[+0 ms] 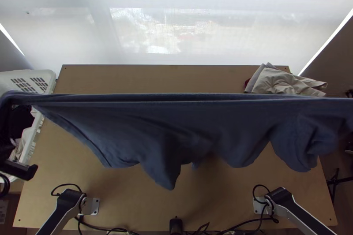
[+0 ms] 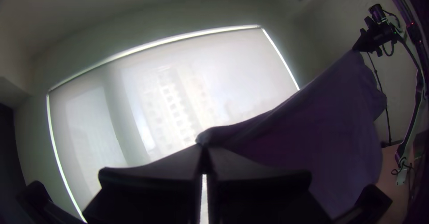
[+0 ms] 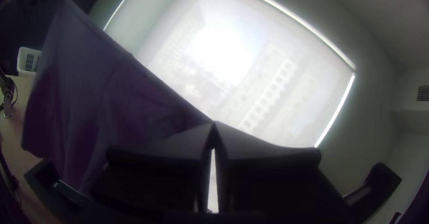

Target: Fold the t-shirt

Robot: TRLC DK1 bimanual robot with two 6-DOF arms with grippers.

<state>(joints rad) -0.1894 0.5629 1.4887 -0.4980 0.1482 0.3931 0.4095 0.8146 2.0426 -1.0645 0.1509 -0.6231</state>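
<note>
The left gripper [image 1: 20, 169] and right gripper [image 3: 213, 124] pinched the t-shirt [image 1: 176, 124]. The top view cut off both its ends.

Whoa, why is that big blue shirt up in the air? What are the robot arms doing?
Two robot arms are holding up the blue t-shirt between them. The left end effector pinches it at one end and the right end effector at the other, so its top edge is stretched out over the table. The rest hangs down in loose, wavy folds. The job is to fold it, but it isn't lying in a neat fold yet.
</note>
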